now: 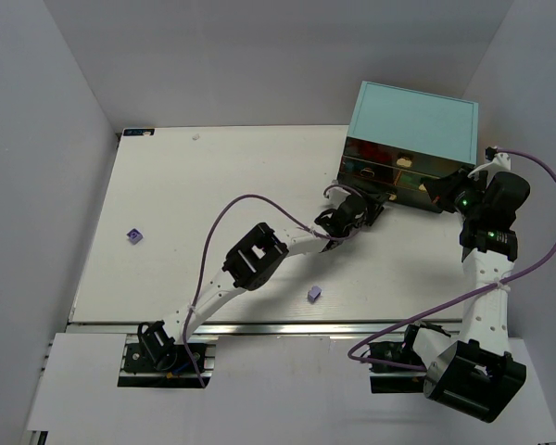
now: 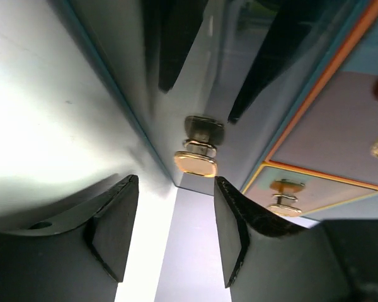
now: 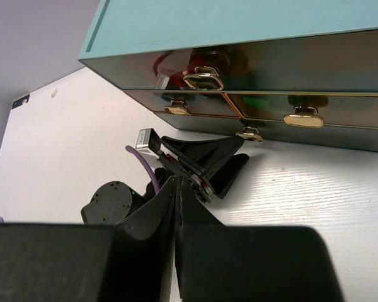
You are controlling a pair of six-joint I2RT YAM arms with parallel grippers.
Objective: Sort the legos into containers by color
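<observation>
One white table. Two small lavender bricks lie on it: one brick far left, one brick near the front. One teal cabinet. Four gold handles show on its front: top handle, middle left handle, middle right handle, bottom handle. Two robot arms, left arm and right arm, each with one tool: left tool, right tool.

Teal cabinet, lavender bricks, gold handles

Cabinet at far right of table
</observation>
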